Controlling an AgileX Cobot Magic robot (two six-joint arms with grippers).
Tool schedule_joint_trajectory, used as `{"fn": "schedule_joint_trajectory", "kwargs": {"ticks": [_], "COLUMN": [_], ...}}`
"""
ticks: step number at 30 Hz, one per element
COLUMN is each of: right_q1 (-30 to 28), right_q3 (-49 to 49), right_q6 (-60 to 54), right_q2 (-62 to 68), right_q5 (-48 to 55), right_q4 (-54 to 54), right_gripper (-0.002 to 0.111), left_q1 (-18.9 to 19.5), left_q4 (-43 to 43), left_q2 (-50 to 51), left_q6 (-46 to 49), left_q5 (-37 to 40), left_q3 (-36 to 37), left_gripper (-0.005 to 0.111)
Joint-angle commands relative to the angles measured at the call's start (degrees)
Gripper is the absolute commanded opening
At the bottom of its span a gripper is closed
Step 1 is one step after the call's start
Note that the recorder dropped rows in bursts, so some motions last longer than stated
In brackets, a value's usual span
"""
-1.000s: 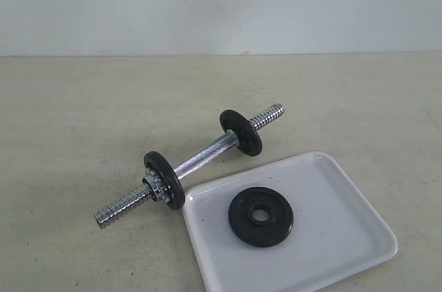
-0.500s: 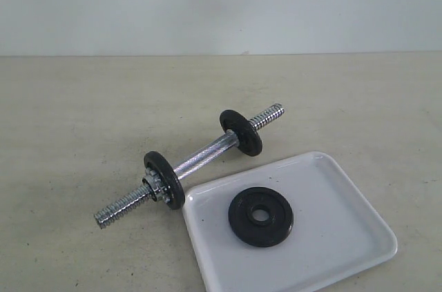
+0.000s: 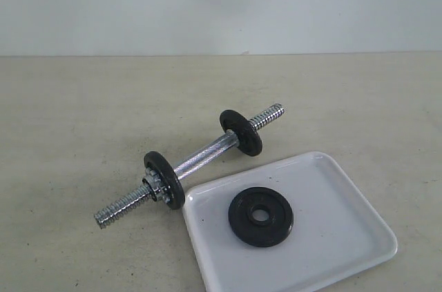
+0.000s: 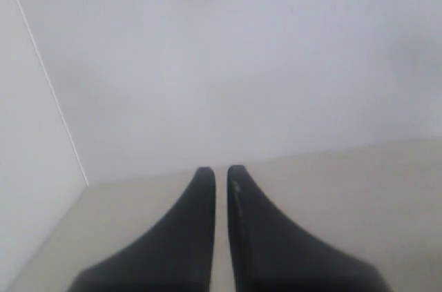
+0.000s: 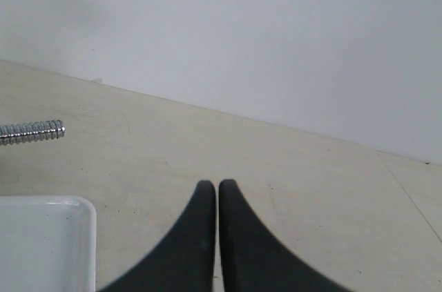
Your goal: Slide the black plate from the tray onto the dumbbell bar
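The black plate point(image 3: 261, 216) lies flat on the white tray point(image 3: 338, 244) at the front right of the exterior view. Just left of the tray, the chrome dumbbell bar point(image 3: 204, 156) lies diagonally on the table, carrying two other black discs point(image 3: 164, 180) point(image 3: 242, 132). No gripper shows in the exterior view. My left gripper point(image 4: 221, 171) is shut with nothing in it, facing a white wall. My right gripper point(image 5: 217, 185) is shut and empty above the table; a tray corner point(image 5: 69, 212) and one threaded bar end point(image 5: 31, 132) appear in its view.
The beige table point(image 3: 83, 112) runs back to a white wall point(image 3: 221, 2). A collar nut point(image 3: 155, 188) sits on the bar beside the near disc. A seam in the table surface point(image 5: 407, 188) shows in the right wrist view.
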Motion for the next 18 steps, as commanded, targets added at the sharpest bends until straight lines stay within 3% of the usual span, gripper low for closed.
{"fn": "schedule_joint_trajectory", "kwargs": {"ticks": [1, 7, 18], "right_q1": [0.2, 0.2, 0.2], "right_q3": [-0.1, -0.1, -0.1], "right_q6": [-0.1, -0.1, -0.1], "right_q2": [-0.3, -0.3, -0.3], "right_q5": [-0.7, -0.7, -0.7], "right_q4": [-0.1, -0.1, -0.1], "right_gripper": [0.000, 0.000, 0.000], "left_q1": [-0.4, -0.4, -0.4], "left_q4": [-0.2, -0.2, -0.2], "left_q2": [0.0, 0.0, 0.0], "left_q6": [-0.6, -0.6, -4.0], "left_q5": [-6.4, -19.3, -35.2], "left_q3": [-5.3, -6.4, -6.4], "left_gripper": [0.004, 0.004, 0.004]}}
